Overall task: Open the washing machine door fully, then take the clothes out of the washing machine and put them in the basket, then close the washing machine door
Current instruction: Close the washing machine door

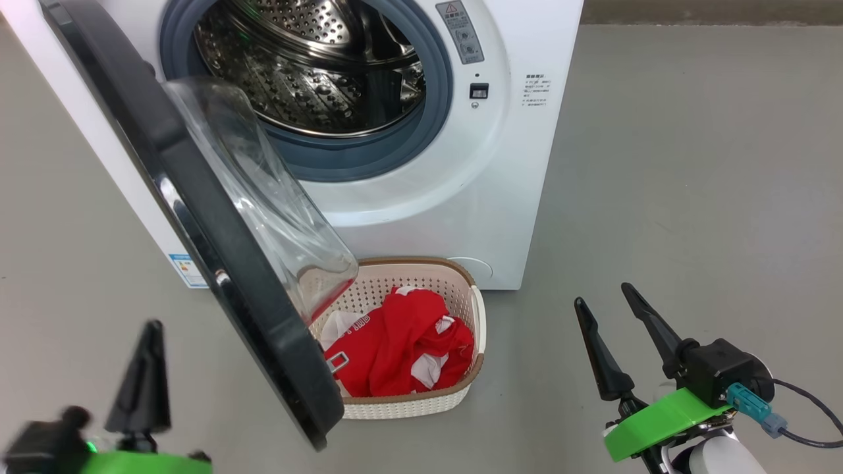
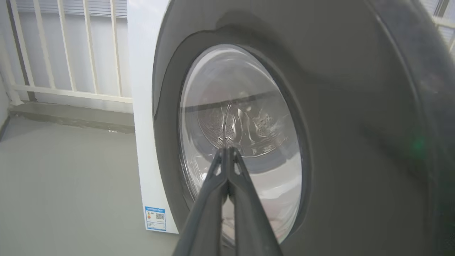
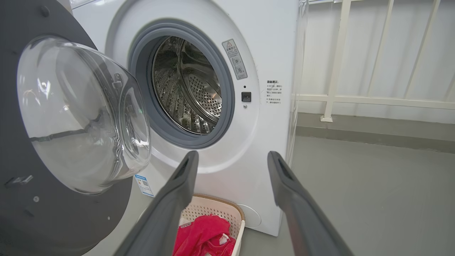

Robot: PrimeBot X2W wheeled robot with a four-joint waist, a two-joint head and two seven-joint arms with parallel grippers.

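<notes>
Nearest me, the left gripper sits at lower left, its 2 fingers pressed together on nothing and aimed at the outer face of the washing machine door; I cannot tell whether they touch it. At lower right, the right gripper hangs with fingers spread wide, empty, well apart from the washing machine. The door stands open, its lower edge over the basket. The basket rests on the floor just before the machine. The clothes lie inside the basket.
</notes>
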